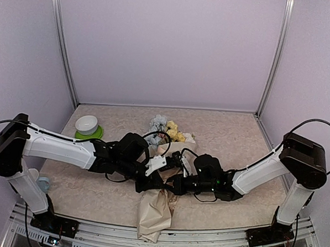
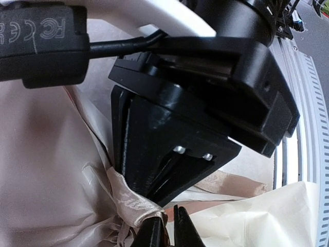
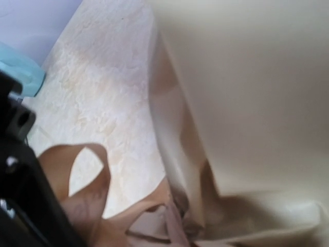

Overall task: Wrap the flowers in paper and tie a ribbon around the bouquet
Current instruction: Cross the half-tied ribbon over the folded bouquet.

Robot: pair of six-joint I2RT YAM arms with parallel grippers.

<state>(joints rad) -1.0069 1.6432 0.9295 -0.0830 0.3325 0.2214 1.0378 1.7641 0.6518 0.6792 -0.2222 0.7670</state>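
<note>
Cream marbled desk [image 1: 236,133]: carries the whole scene, with lilac walls on three sides.
Arms: the left arm [image 1: 58,145] and the right arm [image 1: 262,173], white with black joints, reach in from either side and meet low over the middle of the desk.
Beige paper [image 1: 156,214]: gathered lengthwise and lying mid-desk under both wrists. Its crinkled tail trails to the near edge.
Flowers [image 1: 166,129]: pale blue and yellow blooms poke out of the paper's far end, just beyond the two wrists.
Bowl [image 1: 86,123]: white, sitting on a green plate [image 1: 98,134] at far left, well apart from the paper.
Pale blue object [image 1: 43,182]: beside the left arm's base, too small to identify.
Right pincer [image 2: 154,199]: seen from the left wrist camera with its jaws together. The black tips pinch a fold of the ribbon [image 2: 131,201] where the paper is gathered.
Left pincer [image 2: 167,232]: only its tips show at the bottom of its own camera, close side by side just below the right pincer. Whether they clamp anything cannot be told.
Tan ribbon: in the right wrist view, a loose loop stands up from the desk beside the paper.
</note>
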